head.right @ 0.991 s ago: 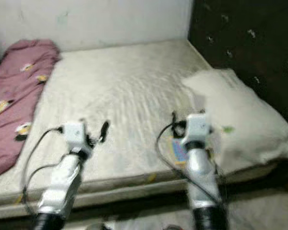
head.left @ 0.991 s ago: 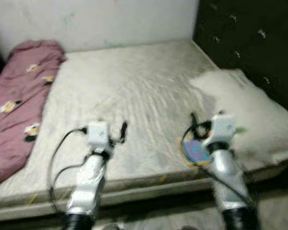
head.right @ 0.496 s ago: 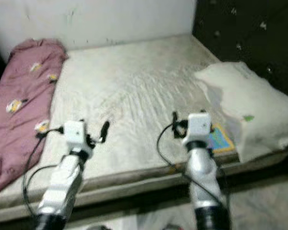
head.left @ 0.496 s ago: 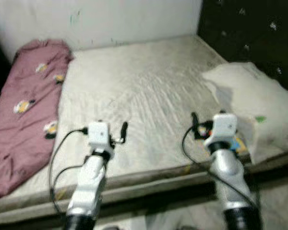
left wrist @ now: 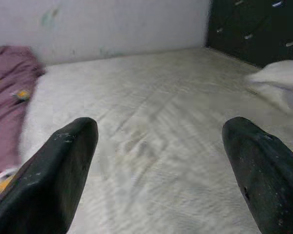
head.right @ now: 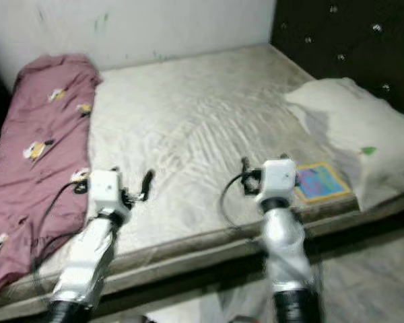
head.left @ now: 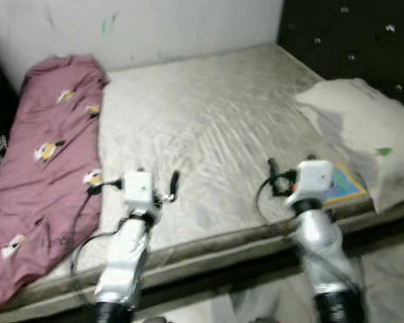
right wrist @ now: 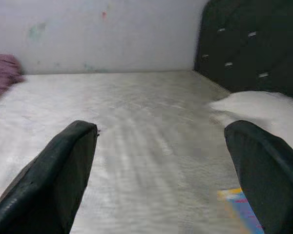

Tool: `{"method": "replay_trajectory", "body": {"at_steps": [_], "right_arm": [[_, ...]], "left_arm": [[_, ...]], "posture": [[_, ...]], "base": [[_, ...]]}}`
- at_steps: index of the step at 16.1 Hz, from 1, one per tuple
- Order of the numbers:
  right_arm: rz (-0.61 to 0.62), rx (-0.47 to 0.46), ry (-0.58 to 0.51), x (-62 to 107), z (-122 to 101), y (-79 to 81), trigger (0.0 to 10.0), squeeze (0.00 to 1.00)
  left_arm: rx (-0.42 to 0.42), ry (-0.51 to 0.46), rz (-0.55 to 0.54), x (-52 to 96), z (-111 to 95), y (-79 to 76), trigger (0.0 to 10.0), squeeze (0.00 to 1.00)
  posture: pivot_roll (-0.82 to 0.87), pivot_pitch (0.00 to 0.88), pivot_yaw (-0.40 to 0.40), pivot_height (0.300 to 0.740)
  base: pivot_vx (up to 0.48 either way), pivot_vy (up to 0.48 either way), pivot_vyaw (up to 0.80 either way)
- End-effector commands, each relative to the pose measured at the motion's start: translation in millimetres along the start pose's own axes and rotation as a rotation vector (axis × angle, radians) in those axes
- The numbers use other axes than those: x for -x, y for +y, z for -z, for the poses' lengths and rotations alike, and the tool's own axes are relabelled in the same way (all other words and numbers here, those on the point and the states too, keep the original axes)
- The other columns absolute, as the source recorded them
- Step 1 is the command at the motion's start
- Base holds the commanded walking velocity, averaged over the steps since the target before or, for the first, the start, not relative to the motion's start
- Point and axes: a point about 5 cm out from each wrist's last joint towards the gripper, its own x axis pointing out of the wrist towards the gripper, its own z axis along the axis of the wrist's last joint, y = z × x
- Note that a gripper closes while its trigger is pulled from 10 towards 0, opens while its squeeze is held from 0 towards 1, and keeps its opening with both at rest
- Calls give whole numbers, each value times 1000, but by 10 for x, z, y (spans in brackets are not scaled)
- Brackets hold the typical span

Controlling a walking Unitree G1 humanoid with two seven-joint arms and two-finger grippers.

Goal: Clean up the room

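A mauve blanket [head.left: 47, 155] with small yellow and white figures lies crumpled along the left side of the bed [head.left: 209, 114]. On the right side rests a white pillow [head.left: 363, 128]. A colourful flat book [head.right: 320, 182], blue with a yellow border, lies beside it near the bed's front edge. My left gripper [head.left: 158, 178] hovers open over the front edge, right of the blanket, holding nothing. My right gripper [head.left: 293, 165] is open too, just left of the book. The left wrist view shows the left gripper [left wrist: 158, 126] over bare sheet, and the right wrist view shows the right gripper [right wrist: 158, 129] likewise.
A pale wall [head.left: 155, 27] runs behind the bed and a dark tufted headboard [head.left: 350, 40] stands at the right. The wrinkled whitish sheet is bare across the middle. Pale floor [head.left: 384, 269] shows below the bed's front edge.
The whole picture has slid right, so the camera has moved: more of the blanket shows and the pillow sits nearer the right edge. Both grippers stay open and held as before.
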Motion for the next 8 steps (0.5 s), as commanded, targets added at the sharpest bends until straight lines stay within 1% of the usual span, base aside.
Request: {"method": "replay_trajectory", "body": {"at_steps": [1,3,5,8], "right_arm": [[-13,3,-21,-23,-56,20,10000,0],[-17,6,-21,-22,-56,23,10000,0],[-22,11,-25,-21,-62,29,10000,0],[-23,16,-27,-22,-67,28,10000,0]], "left_arm": [[5,-24,14,-8,-47,5,10000,0],[9,-32,27,5,-53,0,10000,0],[12,-38,37,6,-59,-6,10000,0],[13,-40,42,5,-60,-14,10000,0]], "posture": [[-61,0,85,740],[-61,0,85,740],[-62,0,86,740],[-64,0,85,740]], "base": [[0,0,0],[0,0,0],[306,0,0],[402,0,0]]}}
